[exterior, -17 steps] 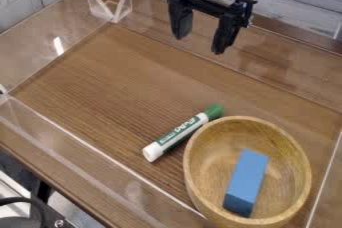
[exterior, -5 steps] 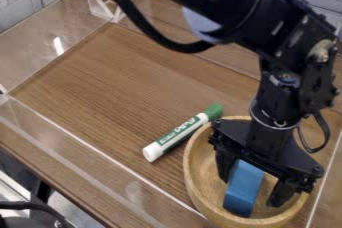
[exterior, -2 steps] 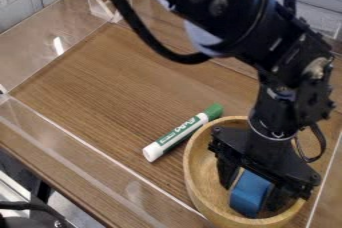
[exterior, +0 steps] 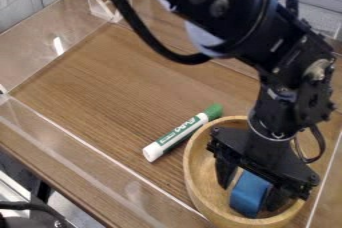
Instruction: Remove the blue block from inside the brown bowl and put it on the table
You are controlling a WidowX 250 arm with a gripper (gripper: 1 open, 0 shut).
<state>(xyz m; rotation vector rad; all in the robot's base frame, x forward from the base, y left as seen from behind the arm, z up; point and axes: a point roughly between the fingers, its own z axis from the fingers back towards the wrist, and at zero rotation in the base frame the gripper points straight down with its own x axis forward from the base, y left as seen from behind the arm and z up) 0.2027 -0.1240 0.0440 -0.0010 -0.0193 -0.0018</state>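
Observation:
The brown bowl (exterior: 198, 172) sits at the near right of the table (exterior: 107, 87). Inside it lies the blue block (exterior: 250, 195), partly hidden by the hand. My gripper (exterior: 254, 188) points straight down into the bowl. Its dark fingers (exterior: 223, 177) stand spread, one on each side of the block, so it is open. The black arm rises from it toward the top of the view and hides the bowl's far rim.
A green-and-white marker (exterior: 182, 133) lies on the table just left of the bowl, slanting up to the right. Low clear acrylic walls (exterior: 60, 142) border the tabletop on the left, near and far sides.
The arm has come from the back of the table down to the bowl. Over the last second the gripper settled slightly lower around the block; the block has not moved.

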